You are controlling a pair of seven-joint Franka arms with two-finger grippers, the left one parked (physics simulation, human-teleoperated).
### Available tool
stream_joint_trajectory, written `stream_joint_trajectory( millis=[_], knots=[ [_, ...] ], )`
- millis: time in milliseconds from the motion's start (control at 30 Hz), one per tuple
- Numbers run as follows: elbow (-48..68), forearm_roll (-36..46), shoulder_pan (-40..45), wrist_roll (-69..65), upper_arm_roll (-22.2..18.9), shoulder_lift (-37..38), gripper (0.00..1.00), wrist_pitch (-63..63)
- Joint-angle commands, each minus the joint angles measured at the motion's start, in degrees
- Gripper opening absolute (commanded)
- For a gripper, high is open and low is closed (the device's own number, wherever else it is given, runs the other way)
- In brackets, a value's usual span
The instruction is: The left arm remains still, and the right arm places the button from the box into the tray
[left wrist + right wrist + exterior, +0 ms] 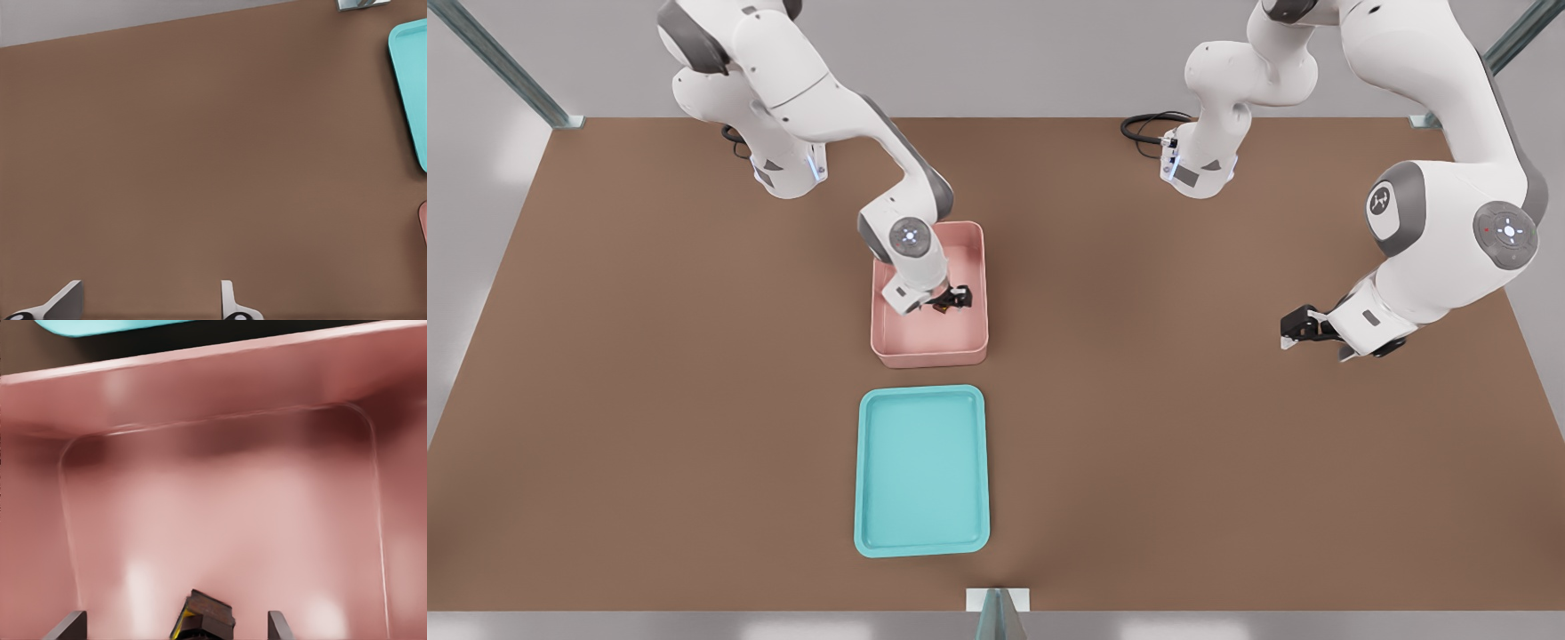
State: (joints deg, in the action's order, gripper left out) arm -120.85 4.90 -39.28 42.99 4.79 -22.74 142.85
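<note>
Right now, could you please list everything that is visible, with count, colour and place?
button: one, yellow cap on a dark body, inside the box, between the open end effector's fingers
box: one, pale pink, table centre
tray: one, turquoise, nothing in it, just in front of the box and apart from it
table: one, brown, under everything
cable: one, black, far edge beside an arm base
right arm: one, white, reaching down into the box
end effector: one, black, low inside the box, around the button

Brown table [694,400], pink box [929,354] on it, turquoise tray [922,471] just beside (apart), gripper [951,300] inside box.
</note>
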Motion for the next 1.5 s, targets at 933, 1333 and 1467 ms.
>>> stream_joint_trajectory(
  millis=[933,1333,1467],
  knots=[
    [-2.90,0.72,-1.24,-4.14,-0.05,2.87,0.48,-0.99],
    [13.18,0.90,3.33,-15.12,-1.89,7.18,0.41,-23.49],
    [26.19,0.81,7.81,-24.09,-1.72,1.21,0.41,-30.26]
  ],
)
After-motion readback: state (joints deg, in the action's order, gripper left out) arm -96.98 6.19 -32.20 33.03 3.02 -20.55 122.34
